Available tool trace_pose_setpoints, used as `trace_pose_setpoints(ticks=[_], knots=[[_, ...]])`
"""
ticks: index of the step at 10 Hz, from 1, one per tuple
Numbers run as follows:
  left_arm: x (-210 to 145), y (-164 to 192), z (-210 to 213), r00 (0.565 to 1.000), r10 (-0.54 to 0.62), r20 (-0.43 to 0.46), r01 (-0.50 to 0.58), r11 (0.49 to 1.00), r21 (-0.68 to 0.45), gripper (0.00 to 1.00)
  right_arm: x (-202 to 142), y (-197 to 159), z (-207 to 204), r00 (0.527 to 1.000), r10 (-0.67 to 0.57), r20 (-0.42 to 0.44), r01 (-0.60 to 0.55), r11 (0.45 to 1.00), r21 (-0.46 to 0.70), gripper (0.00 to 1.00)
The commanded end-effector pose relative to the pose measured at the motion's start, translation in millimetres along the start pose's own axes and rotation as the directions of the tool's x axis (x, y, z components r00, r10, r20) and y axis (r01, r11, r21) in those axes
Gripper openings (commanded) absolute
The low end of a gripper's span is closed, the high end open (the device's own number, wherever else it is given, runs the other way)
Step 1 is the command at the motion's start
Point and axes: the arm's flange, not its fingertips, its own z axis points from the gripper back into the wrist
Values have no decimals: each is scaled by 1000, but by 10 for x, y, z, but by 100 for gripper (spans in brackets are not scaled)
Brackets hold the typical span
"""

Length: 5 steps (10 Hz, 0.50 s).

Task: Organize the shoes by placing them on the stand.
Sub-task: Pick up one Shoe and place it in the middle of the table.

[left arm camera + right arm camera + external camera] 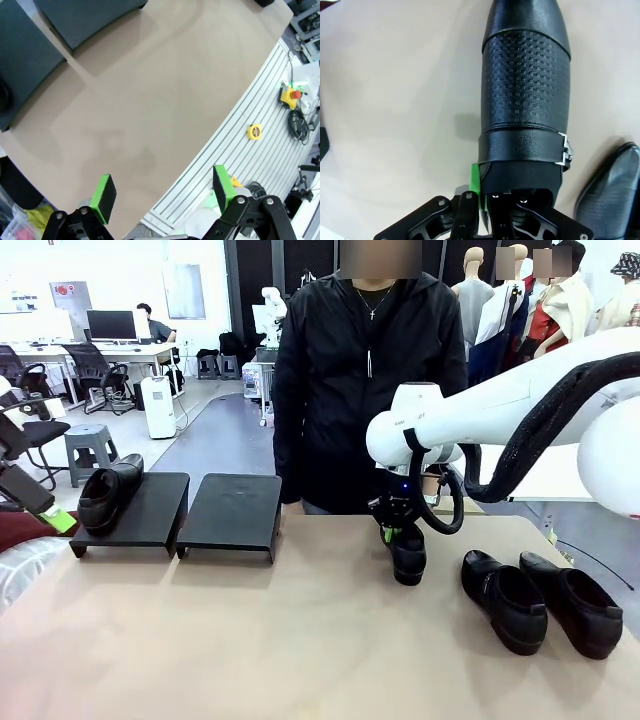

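Observation:
My right gripper [398,532] is shut on the heel rim of a black shoe [408,558] at mid-table, in front of the person. In the right wrist view that shoe [525,100] points away from the gripper [482,192], and one green pad [475,182] presses its side wall. Two more shoes [503,602] [572,604] lie side by side at the right. Another shoe [110,495] rests on the left panel of the black stand [232,518]. My left gripper [162,192] hangs open over the table's near-left edge, with nothing between its fingers.
A person in a black jacket [370,390] stands at the far side, right behind the held shoe. In the left wrist view a yellow tape measure [254,131] and a red stop button [291,95] lie on the slotted rail beside the table.

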Motion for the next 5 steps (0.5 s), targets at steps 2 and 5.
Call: trace_pose_setpoints(ticks=[2,5], knots=[[8,-15,-16,1000,18,24,-18,1000,-7,100,-523,-155,410,998,-38,-56,42,997,67,0],[8,-15,-16,1000,18,24,-18,1000,-7,100,-1849,-251,597,998,-52,-43,57,990,133,0]])
